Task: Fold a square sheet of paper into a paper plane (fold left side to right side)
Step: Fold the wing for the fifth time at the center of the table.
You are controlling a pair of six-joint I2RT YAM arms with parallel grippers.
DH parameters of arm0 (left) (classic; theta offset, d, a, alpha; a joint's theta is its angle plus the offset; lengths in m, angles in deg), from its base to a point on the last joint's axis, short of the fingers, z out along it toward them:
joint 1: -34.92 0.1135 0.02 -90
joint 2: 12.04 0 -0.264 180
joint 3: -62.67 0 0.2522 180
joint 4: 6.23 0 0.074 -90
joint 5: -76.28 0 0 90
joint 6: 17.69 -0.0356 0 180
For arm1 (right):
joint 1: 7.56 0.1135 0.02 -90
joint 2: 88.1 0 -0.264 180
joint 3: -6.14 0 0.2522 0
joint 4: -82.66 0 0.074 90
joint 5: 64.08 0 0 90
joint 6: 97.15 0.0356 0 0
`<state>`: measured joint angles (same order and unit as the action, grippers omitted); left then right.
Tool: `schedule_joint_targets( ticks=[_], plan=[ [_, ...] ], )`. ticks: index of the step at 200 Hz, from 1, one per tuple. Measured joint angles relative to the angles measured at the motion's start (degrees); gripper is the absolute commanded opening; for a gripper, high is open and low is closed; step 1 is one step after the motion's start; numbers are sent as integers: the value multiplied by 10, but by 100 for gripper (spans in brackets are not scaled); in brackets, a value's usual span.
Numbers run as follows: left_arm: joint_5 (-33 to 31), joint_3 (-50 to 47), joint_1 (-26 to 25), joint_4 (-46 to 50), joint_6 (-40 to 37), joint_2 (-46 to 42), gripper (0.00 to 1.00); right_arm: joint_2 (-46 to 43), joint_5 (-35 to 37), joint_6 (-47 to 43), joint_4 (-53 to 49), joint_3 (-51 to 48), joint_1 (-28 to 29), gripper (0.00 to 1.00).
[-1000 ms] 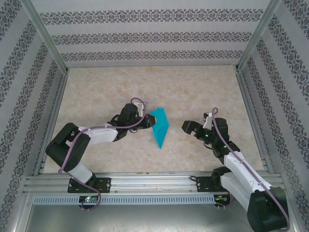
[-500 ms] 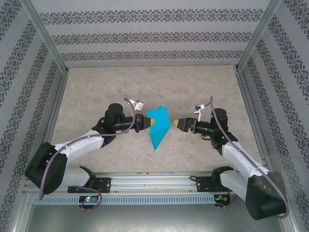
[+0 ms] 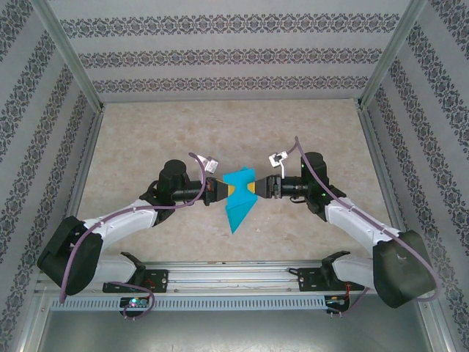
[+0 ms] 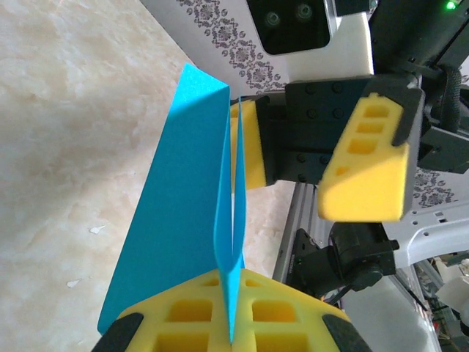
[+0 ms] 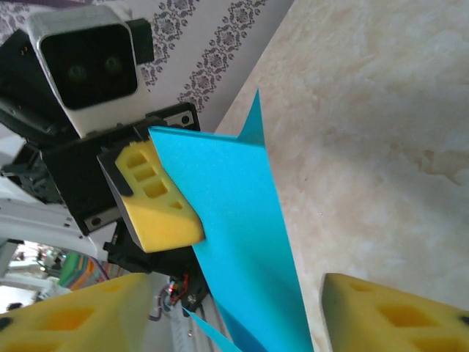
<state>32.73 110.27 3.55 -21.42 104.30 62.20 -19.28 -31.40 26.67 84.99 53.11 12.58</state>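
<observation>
Bright, even light; soft shadows; nearest foreground blurred.

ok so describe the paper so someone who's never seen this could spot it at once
Look at the middle of the marbled beige table, where two pairs of yellow fingers face each other. Between them is the folded sheet of paper, tapering to a point toward the near edge. It is the only teal-blue thing there.
</observation>
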Motion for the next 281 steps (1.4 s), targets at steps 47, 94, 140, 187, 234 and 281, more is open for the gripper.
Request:
schedule_joint_targets(
  ticks=[47,94,140,187,234,281],
  plan=[
    [-7,-3,0,11,-8,0,0,38,-2,-5,-5,36,0,44],
    [-32,-3,0,33,-19,0,0,53,-1,-11,-10,50,0,29],
    [-48,-3,0,53,-21,0,22,60,20,-20,-27,57,0,0],
    [-82,-8,1,70,-33,-1,58,118,73,-27,-65,68,0,0],
    [-192,-15,15,197,-72,-80,58,177,127,-18,-103,80,0,0],
    [-245,-4,-1,311,-116,-159,53,194,161,26,-155,95,-17,0]
  ],
)
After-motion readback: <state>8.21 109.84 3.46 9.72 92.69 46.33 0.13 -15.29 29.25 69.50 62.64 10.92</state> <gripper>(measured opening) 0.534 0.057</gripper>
